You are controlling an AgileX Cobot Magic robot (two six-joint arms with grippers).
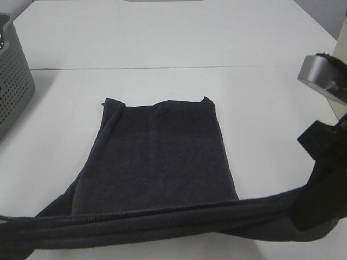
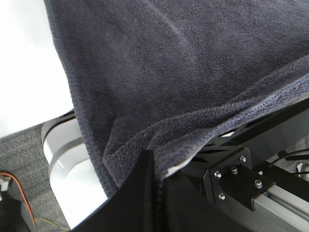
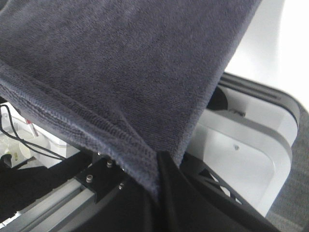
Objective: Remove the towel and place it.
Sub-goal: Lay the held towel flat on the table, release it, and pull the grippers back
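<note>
Towel (image 1: 162,157) pinched by left tool (image 2: 153,157), right tool (image 3: 158,157); rest on table (image 1: 162,43).

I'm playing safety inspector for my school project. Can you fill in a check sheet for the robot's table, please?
Surface: white table, with a seam line across its far part.
Job's things: dark towel; its far part lies flat on the table, and its near edge is lifted and stretched between the two arms.
Clutter: grey perforated basket at the left edge, apart from the towel.
Grippers: left fingers shut on one end of the towel's lifted edge; right fingers shut on the other end.
Cables: thin black wires in the right wrist view; an orange wire low in the left wrist view.
Surroundings: grey carpet on the floor.
</note>
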